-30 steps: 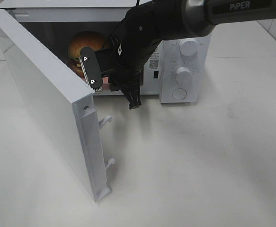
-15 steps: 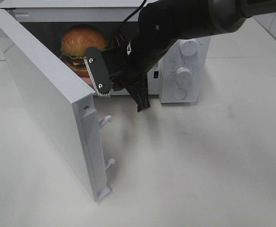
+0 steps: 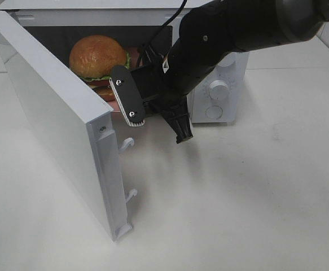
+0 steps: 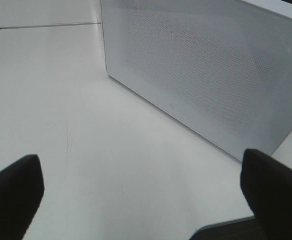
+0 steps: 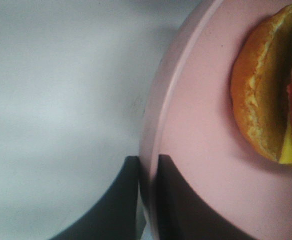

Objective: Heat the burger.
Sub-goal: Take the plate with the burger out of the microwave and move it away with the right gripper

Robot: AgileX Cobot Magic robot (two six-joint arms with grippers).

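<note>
Since the earlier frame the burger (image 3: 98,56) has come forward into fuller view inside the microwave (image 3: 218,84), while the right end effector (image 5: 147,192) has shifted rightward. It is clenched on the rim of the pink plate (image 5: 196,130) that carries the burger in the cavity. To do this step well, the plate should stay level and slide fully out, clear of the open door (image 3: 62,118), before release. The burger sits upright, dome up, with no marked long axis. The left end effector (image 4: 140,195) hangs spread wide and empty over the bench (image 3: 237,197).
</note>
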